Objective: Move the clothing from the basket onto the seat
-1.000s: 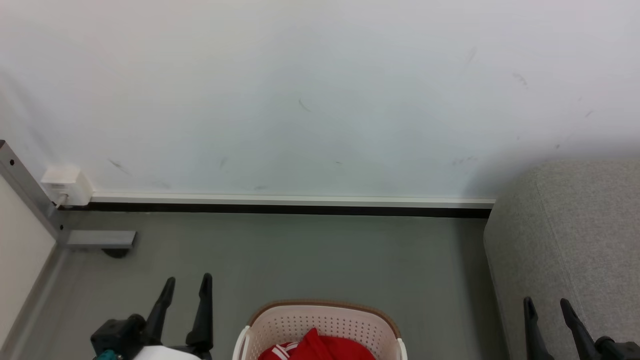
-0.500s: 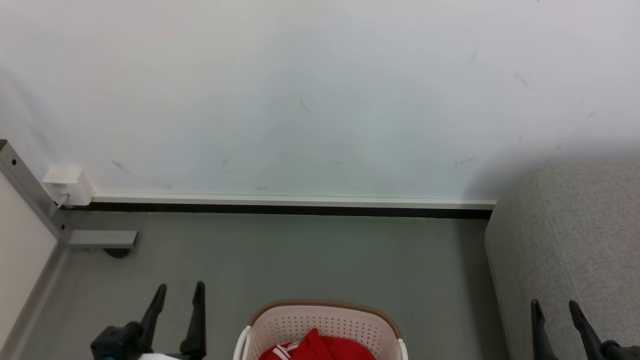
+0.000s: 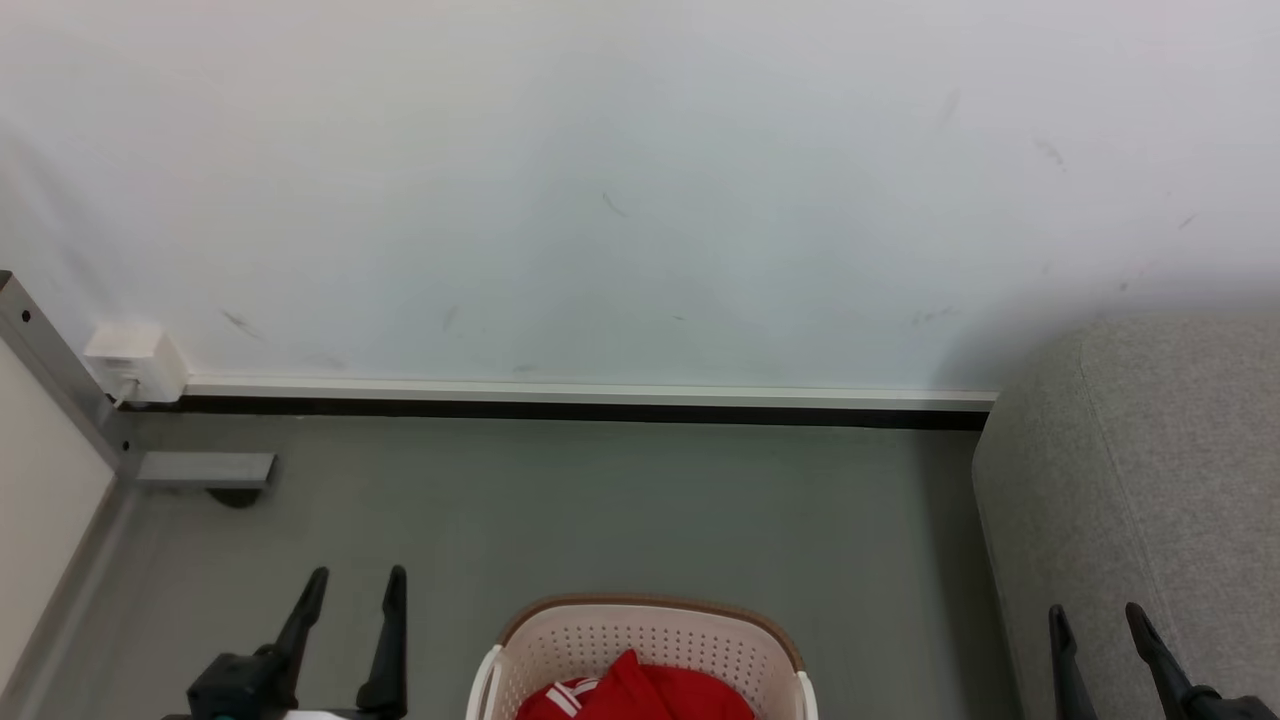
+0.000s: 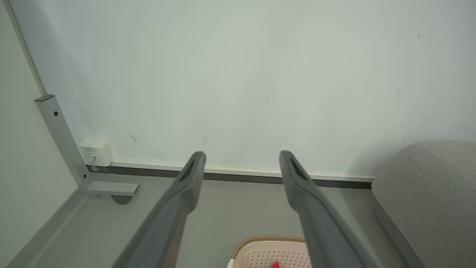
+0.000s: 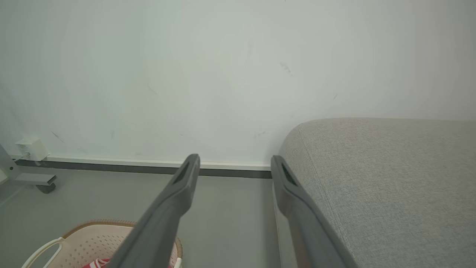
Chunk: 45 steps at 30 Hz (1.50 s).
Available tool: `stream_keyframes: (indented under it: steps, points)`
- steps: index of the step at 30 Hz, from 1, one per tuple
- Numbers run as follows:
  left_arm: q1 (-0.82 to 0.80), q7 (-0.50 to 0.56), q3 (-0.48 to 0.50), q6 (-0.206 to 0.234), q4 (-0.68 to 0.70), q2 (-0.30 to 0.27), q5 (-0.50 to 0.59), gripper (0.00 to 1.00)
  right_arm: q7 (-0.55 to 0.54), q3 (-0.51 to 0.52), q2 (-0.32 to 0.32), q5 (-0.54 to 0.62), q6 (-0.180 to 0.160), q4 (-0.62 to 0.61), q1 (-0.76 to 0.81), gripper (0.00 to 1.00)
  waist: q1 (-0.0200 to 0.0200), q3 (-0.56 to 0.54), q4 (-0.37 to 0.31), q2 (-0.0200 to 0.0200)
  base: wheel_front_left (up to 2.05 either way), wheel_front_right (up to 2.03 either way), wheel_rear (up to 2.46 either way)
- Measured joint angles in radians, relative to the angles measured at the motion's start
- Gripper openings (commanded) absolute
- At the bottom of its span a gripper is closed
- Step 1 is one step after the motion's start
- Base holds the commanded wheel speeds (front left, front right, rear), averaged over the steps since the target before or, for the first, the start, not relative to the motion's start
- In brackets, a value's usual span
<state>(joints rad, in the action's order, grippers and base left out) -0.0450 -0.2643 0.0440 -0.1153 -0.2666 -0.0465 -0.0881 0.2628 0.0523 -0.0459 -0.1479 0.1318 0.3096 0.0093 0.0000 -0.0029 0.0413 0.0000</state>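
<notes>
Clothing (image 3: 640,695) heaped in the basket (image 3: 650,606), between two empty grippers.
Left gripper (image 3: 357,585) hangs wide open off the basket's left rim; right gripper (image 3: 1095,620), equally spread, hovers at the seat's (image 3: 1150,470) left edge.

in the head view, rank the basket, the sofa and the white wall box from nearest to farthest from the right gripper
1. sofa: on the robot's right, directly beside the right gripper.
2. basket: on the floor at bottom centre, to that gripper's left.
3. white wall box: far left, at the foot of the wall.
</notes>
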Motion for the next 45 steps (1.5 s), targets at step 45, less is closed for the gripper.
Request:
stream_keyframes:
  steps: [45]
  points:
    - [-0.299, 0.000, -0.143, -0.016, -0.041, -0.036, 0.026, 1.00, 0.002, -0.006, -0.002, -0.022, 0.000, -0.095, -0.236, 1.00, 0.0002, 0.385, -0.079, 0.0000, 0.00, 0.00, 0.00]
